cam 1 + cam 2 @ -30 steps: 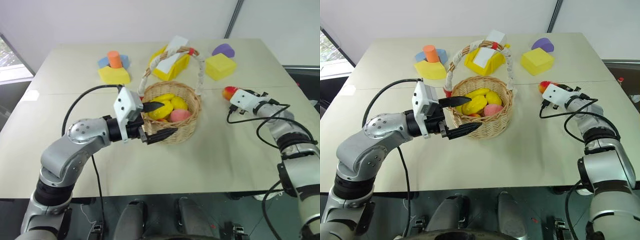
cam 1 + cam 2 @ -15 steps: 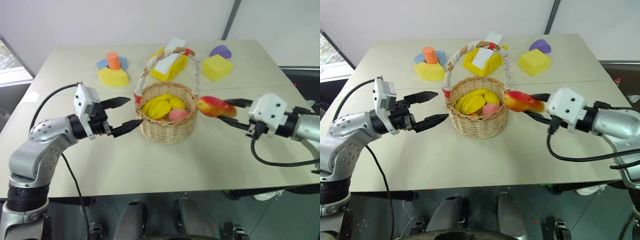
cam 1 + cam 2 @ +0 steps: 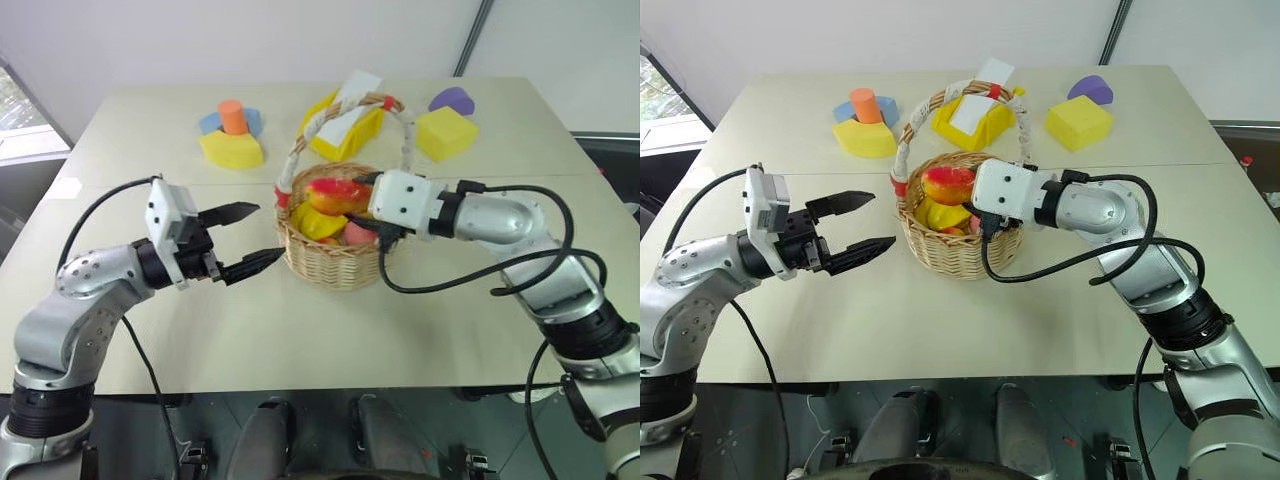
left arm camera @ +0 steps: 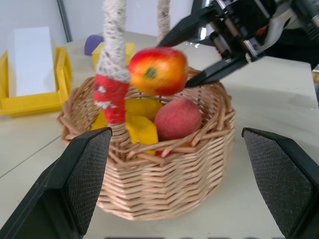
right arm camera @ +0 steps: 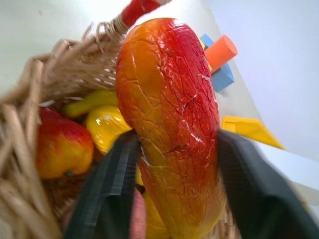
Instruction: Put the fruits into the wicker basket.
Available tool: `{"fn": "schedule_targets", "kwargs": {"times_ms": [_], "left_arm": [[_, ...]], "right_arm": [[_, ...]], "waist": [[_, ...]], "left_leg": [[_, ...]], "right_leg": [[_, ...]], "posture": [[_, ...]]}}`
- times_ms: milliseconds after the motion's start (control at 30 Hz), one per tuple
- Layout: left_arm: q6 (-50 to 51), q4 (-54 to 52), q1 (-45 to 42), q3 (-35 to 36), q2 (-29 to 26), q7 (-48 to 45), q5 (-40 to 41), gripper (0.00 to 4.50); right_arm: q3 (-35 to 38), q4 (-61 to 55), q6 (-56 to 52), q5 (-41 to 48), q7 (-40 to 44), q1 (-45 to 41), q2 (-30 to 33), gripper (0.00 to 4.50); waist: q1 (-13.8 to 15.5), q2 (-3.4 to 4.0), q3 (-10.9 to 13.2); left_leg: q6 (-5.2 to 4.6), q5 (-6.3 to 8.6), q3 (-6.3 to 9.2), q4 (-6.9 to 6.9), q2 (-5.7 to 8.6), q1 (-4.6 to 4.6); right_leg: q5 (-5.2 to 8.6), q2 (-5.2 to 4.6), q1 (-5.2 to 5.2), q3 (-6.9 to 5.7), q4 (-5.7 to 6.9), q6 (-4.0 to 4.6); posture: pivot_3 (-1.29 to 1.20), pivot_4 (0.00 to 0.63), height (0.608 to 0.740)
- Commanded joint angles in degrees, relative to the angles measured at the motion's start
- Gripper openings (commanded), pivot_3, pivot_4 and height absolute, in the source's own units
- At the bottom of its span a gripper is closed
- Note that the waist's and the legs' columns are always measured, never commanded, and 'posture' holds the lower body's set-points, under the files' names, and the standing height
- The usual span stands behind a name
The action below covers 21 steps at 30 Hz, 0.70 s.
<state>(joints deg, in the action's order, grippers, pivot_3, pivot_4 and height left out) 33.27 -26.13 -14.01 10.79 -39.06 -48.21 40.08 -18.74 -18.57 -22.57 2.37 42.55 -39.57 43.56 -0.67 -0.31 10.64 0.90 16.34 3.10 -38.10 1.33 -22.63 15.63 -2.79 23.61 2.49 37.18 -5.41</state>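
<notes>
While yellow fruits (image 3: pixel 945 215) fill the wicker basket (image 3: pixel 958 252), the right end effector (image 5: pixel 172 164) clamps the mango (image 5: pixel 169 119) above.

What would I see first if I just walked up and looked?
Probably the red-and-yellow mango, hanging just above the wicker basket in the middle of the table, between the fingers of the right gripper. Under it, the basket already holds yellow fruits and a pink peach. The left gripper waits open beside the basket.

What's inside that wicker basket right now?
The wicker basket holds yellow fruits and a pink peach. A red-and-yellow mango hangs just above them between the right gripper's fingers. Whatever lies deeper is covered by these fruits.
</notes>
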Motion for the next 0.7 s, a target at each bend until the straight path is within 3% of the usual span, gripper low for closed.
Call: {"fn": "schedule_targets", "kwargs": {"times_ms": [33, 233, 333, 567, 700], "left_arm": [[-0.76, -2.19, -0.31, 0.86, 0.48, 1.1, 1.02, 4.5], [-0.75, -2.24, -1.08, -0.13, 1.54, 1.47, 1.4, 4.5], [-0.62, -1.86, -1.53, -0.53, 2.04, 1.29, 1.84, 4.5], [-0.69, -0.46, -4.29, -2.41, 3.7, 1.26, 1.13, 4.5], [-0.46, -0.74, -4.35, -2.04, 3.37, 1.19, 1.65, 4.5]], "right_arm": [[4.02, -2.52, 1.01, 0.4, 0.37, -0.4, -0.73, 4.33], [21.54, -12.49, -11.46, 19.37, 4.65, 8.99, 0.38, 4.33], [28.93, -11.98, -18.49, 24.9, 0.25, 13.46, -2.15, 4.33], [30.3, 1.97, -15.56, 22.96, -14.13, 10.48, -17.22, 4.33], [29.07, 8.17, -13.26, 21.73, -16.12, 7.14, -20.84, 4.33]], "waist": [[-0.03, 0.0, 0.0], [0.18, -0.01, -0.01], [0.13, -0.03, -0.02], [-0.58, 0.0, -0.02], [-0.42, 0.01, -0.01]], "left_leg": [[0.0, 0.0, 0.0, 0.0, -0.01, 0.01], [-0.02, 0.01, 0.07, 0.01, -0.02, 0.04], [-0.05, 0.03, 0.1, 0.01, -0.01, 0.1], [0.03, -0.02, -0.03, 0.02, -0.11, 0.32], [0.03, -0.03, -0.04, 0.02, -0.09, 0.25]], "right_leg": [[0.0, 0.01, 0.0, 0.0, 0.01, 0.0], [0.0, 0.02, -0.1, -0.03, 0.01, 0.0], [0.0, -0.01, -0.2, -0.05, -0.04, 0.0], [-0.01, 0.18, -0.19, 0.05, 0.2, 0.02], [-0.01, 0.21, -0.09, 0.04, 0.25, 0.02]], "posture": [[0.0, 0.15, 0.74], [0.0, 0.15, 0.74], [0.0, 0.15, 0.74], [0.0, 0.15, 0.74], [0.0, 0.15, 0.74]]}}
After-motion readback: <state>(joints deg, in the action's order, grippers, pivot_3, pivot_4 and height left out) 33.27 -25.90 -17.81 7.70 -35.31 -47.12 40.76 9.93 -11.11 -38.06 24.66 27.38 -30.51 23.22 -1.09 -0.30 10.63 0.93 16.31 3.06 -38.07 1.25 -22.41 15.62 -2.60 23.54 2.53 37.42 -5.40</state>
